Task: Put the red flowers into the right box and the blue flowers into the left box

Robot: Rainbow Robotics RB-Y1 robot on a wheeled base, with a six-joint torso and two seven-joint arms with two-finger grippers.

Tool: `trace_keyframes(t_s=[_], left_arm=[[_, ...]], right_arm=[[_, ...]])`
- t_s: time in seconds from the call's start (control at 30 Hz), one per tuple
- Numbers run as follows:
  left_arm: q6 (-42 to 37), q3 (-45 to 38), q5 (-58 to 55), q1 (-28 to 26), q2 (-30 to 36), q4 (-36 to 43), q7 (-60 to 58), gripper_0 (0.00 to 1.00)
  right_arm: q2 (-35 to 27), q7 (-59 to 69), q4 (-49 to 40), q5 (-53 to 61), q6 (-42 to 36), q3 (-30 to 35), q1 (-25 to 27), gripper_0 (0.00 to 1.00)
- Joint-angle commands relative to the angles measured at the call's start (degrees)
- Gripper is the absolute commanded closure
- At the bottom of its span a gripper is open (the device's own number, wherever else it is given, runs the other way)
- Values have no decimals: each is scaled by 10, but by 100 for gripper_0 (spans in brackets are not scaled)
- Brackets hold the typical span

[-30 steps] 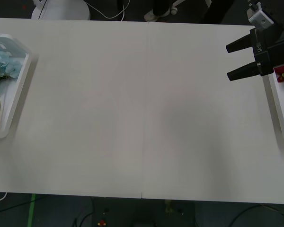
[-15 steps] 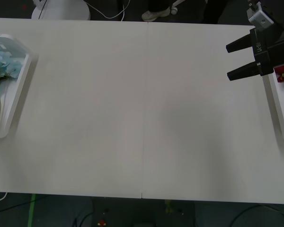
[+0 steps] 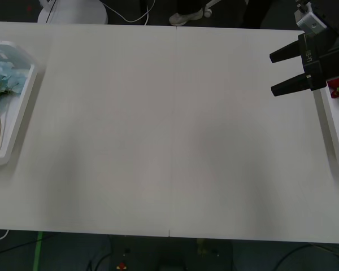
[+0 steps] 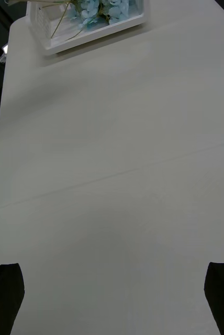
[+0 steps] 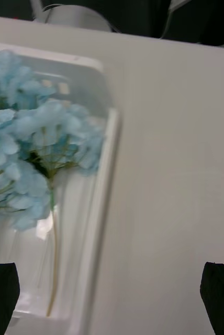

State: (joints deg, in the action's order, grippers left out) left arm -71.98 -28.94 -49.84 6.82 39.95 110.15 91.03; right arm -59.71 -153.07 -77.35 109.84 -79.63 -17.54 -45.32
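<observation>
The blue flowers (image 3: 1, 76) lie in the left box (image 3: 22, 107) at the table's far left edge. In the left wrist view the blue flowers (image 5: 38, 141) lie in the left box (image 5: 104, 172) close below my open left gripper (image 5: 109, 296), which has nothing between its black fingers. The right box (image 3: 327, 121) is at the far right edge, with a bit of the red flowers (image 3: 338, 90) showing behind my arm. My right gripper (image 3: 272, 73) hovers just left of that box, open and holding nothing, pointing across the table. The right wrist view has the left box (image 4: 91, 31) far off.
The white table (image 3: 175, 141) stretches bare between the two boxes, with a thin seam down its middle. Dark floor, cables and a white stand base (image 3: 73, 11) lie beyond the far edge.
The blue flowers are in about the same place in the left box. My right gripper has not moved.
</observation>
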Motion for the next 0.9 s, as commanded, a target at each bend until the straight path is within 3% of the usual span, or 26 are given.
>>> trace_keyframes(t_s=[0.03,0.23,0.47,0.67,0.9], left_arm=[[36,38,-81,-41,34,66,0,0],[111,133,-255,-68,55,93,87,0],[145,237,-405,-54,81,93,247,0],[219,337,-437,-18,94,94,341,0],[316,413,-429,28,95,93,348,0]], right_arm=[[-9,-19,-14,1,4,12,0,0],[-9,-19,-14,1,4,12,0,0],[-9,-19,-14,1,4,12,0,0],[-9,-19,-14,1,4,12,0,0],[-9,-19,-14,1,4,12,0,0]])
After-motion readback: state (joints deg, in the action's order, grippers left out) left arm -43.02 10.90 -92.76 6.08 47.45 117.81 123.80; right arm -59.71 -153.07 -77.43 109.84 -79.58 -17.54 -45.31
